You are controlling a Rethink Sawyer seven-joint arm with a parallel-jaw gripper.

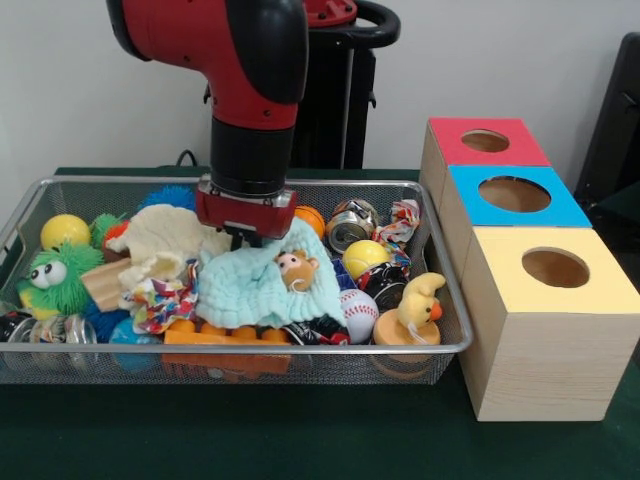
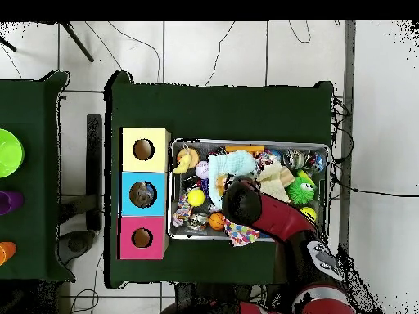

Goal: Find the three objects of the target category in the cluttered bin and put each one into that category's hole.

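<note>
The wire mesh bin (image 1: 300, 350) is heaped with toys; it also shows in the overhead view (image 2: 170, 188). My gripper (image 1: 252, 238) is down in the middle of the bin, against the back edge of a pale blue cloth (image 1: 262, 290) that hides its tips. One wrinkly see-through plastic piece (image 1: 45, 328) with silvery glints lies in the bin's front left corner. Other such pieces are hidden. The blue-topped box's hole (image 1: 514, 193) is right of the bin. In the overhead view, something greyish shows inside that hole (image 2: 143, 195).
The red-topped box (image 1: 485, 140) and yellow-topped box (image 1: 555, 267) flank the blue one. In the bin are metal cans (image 1: 350, 225), a yellow ball (image 1: 65, 232), a green fuzzy toy (image 1: 60, 280), a baseball (image 1: 358, 312), a duck (image 1: 420, 300) and orange bricks (image 1: 225, 335).
</note>
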